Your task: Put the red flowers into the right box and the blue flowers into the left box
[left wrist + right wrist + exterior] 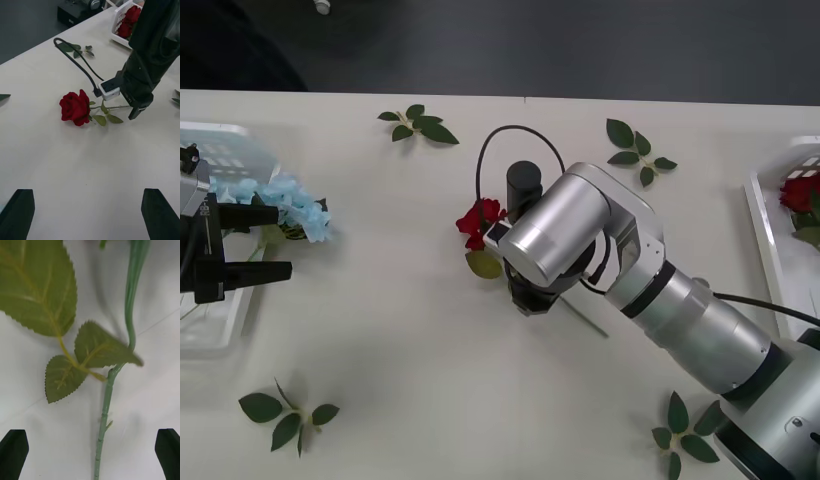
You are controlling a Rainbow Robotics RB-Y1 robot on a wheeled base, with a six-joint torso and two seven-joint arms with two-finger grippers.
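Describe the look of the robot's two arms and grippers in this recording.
The right arm is made of rounded silver-grey segments with black joint rings, and a black cable loops from its wrist. A small white module sits beside the black right gripper. The left gripper has black fingers on a black mount.

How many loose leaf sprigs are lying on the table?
4 in the front view: one far-side sprig left of centre, one far-side sprig right of centre, one near-left sprig, one near-right sprig. The right arm may hide others.
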